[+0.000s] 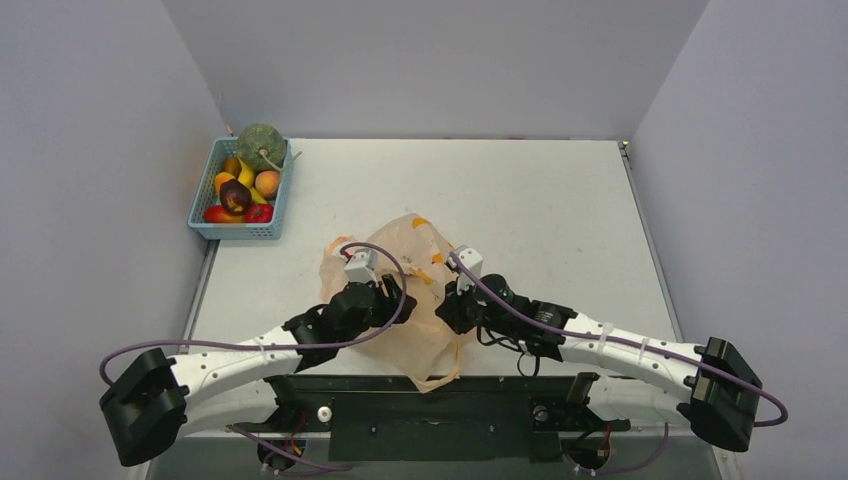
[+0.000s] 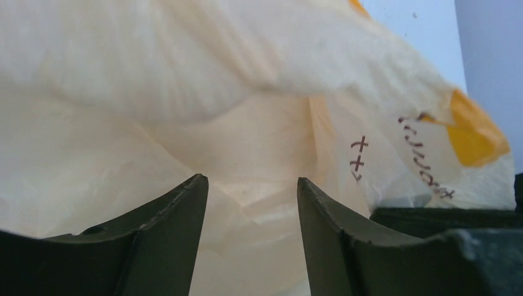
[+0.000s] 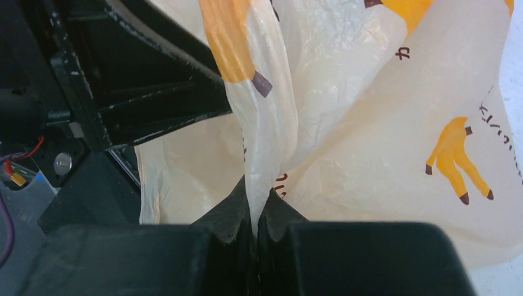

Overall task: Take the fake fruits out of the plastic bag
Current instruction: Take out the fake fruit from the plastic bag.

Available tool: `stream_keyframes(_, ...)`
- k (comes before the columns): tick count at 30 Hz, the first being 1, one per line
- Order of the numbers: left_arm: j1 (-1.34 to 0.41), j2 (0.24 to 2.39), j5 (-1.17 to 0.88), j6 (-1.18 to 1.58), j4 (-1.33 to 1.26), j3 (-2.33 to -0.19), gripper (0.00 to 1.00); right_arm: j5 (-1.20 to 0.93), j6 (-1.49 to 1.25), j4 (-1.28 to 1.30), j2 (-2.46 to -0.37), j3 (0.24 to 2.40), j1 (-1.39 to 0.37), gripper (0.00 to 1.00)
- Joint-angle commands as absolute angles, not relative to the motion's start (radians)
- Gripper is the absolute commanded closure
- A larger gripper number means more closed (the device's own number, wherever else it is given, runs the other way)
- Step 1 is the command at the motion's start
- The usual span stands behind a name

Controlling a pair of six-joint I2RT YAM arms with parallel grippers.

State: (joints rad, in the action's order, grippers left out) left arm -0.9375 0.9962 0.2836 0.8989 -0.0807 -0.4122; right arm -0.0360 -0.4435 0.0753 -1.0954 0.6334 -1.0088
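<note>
One plastic bag fold is pinched by the right hand; left hand gapes, seemingly touching it.

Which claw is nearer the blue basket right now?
Left. The left claw sits open at the bag's left side, with the basket far-left of it. The right claw, shut on the bag, is farther right.

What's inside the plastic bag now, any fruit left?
No fruit shape shows through the plastic bag; its film looks slack, but folds hide the inside. The right hand pinches a fold; the left hand is open.
</note>
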Motion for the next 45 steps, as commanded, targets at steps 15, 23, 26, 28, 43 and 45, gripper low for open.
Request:
stream_keyframes(15,-1.06,1.348,0.8,0.561,-0.69,-0.441,0.46,-0.077,-0.462,-0.039,-1.029,0.597,-1.004,1.0)
stream_keyframes(23,-1.052,1.5,0.858,0.574,-0.812,-0.474,0.3,-0.113,-0.468,-0.031,-1.028,0.604,-0.988,1.0)
stream_keyframes(26,-1.026,1.544,0.859,0.612,-0.809,-0.482,0.28,-0.114,-0.474,-0.03,-1.015,0.604,-0.984,1.0)
stream_keyframes(28,-0.985,1.564,0.82,0.676,-0.798,-0.479,0.28,-0.116,-0.477,-0.027,-1.008,0.604,-0.982,1.0)
stream_keyframes(43,-0.887,1.794,0.599,0.775,-0.783,-0.628,0.27,-0.133,-0.469,0.012,-0.974,0.588,-0.962,1.0)
stream_keyframes(45,-0.887,1.81,0.582,0.778,-0.79,-0.637,0.25,-0.135,-0.467,0.022,-0.976,0.577,-0.957,1.0)
